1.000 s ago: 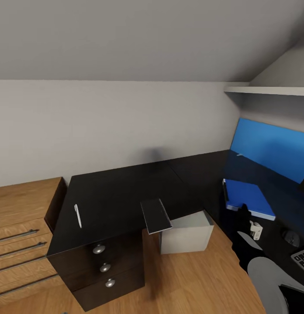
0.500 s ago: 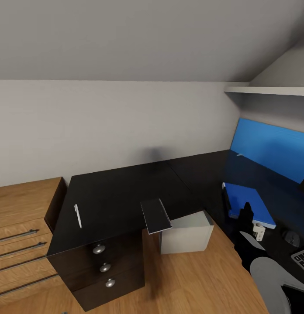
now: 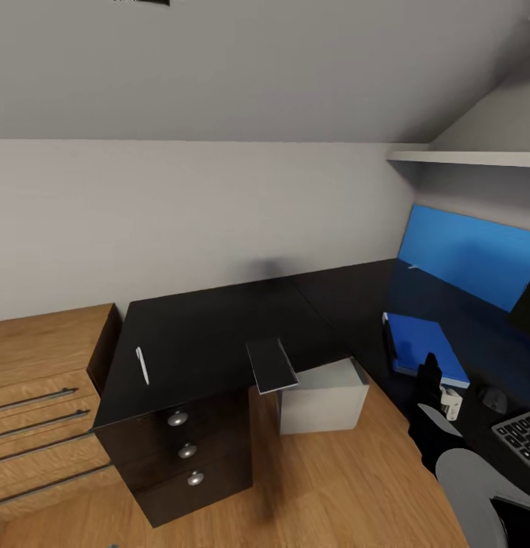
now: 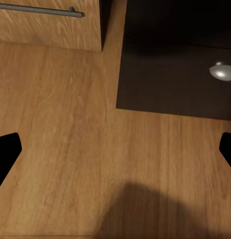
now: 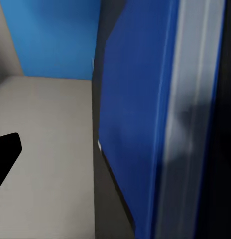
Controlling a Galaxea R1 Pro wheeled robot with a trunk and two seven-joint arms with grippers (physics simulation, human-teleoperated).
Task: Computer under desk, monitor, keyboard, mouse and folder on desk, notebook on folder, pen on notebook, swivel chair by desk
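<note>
Head view: folder on desk ahead of right gripper, grip unclear; notebook, pen unstacked.

Keyboard — cut off by frame edge

Even, soft, sourceless render light. Faint shadow smudge seen on far wall. Broad dark shadow cast on floor in left wrist view. Right wrist close-up blurred, folder edge soft.

A bedroom's work corner — black desk, keyboard, sloped ceiling, plank floor.
</note>
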